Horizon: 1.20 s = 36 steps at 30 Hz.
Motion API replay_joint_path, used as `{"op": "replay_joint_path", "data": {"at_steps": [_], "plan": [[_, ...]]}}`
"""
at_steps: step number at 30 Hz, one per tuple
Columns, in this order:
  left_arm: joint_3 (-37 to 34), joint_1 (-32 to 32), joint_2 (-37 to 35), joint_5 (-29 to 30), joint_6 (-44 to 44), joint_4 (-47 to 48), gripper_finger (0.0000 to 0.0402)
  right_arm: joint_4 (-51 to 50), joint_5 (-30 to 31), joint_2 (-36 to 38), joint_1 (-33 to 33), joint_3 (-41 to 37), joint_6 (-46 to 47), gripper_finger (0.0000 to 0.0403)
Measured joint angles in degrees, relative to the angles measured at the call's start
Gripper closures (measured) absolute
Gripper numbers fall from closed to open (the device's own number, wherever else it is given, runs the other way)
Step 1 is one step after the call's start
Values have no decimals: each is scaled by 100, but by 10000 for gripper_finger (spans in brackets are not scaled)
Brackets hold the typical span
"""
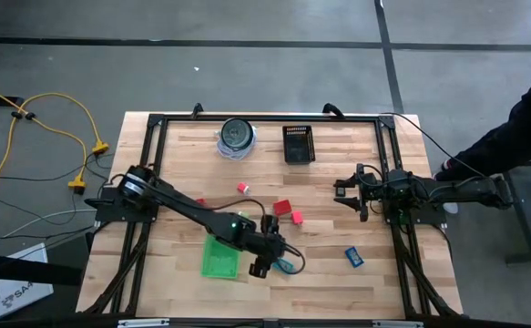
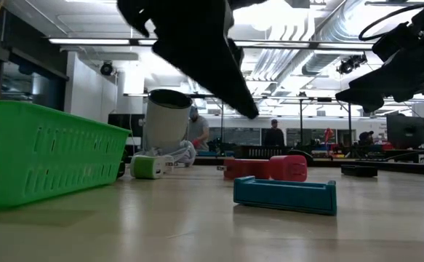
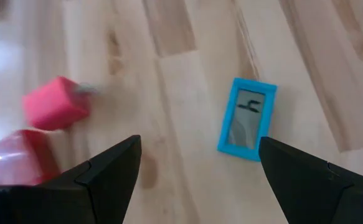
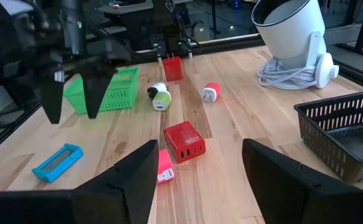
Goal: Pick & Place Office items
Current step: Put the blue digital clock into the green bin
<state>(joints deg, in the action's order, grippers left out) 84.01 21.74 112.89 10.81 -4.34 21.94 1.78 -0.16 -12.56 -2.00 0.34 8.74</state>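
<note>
My left gripper (image 1: 263,266) hangs open above the table near its front edge, just right of the green tray (image 1: 219,258). In the left wrist view a blue rectangular piece (image 3: 246,118) lies flat on the wood beyond the open fingers, untouched. A pink block (image 3: 55,102) and a red block (image 3: 13,158) lie beside it. The right wrist view shows the left gripper (image 4: 72,115) and the same blue piece (image 4: 56,160). A second blue piece (image 1: 354,257) lies farther right. My right gripper (image 1: 342,196) waits open at the right side.
A round container (image 1: 238,137) with a coiled cord and a black mesh basket (image 1: 298,144) stand at the far edge. Small red and pink pieces (image 1: 243,188) and a white-green piece (image 4: 160,98) lie mid-table. People stand in the room behind.
</note>
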Motion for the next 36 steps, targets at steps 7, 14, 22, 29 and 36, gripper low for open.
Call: {"op": "replay_joint_path", "data": {"at_steps": [7,14,22,29,36], "plan": [[9,156,141,-142,93,-74,85,-2,-1,-9,0,-2,1,183],[10,343,247,-107,436,-223,85,-11,-2,-13,2,0,1,183],[9,350,499,-242,436,-460,85,-15,-4,-13,2,-1,1,183],[9,263,624,-400,429,-632,85,-6,0,-13,2,-2,0,183],[9,229,670,-302,435,-600,85,-2,0,-13,2,0,-1,183]]}}
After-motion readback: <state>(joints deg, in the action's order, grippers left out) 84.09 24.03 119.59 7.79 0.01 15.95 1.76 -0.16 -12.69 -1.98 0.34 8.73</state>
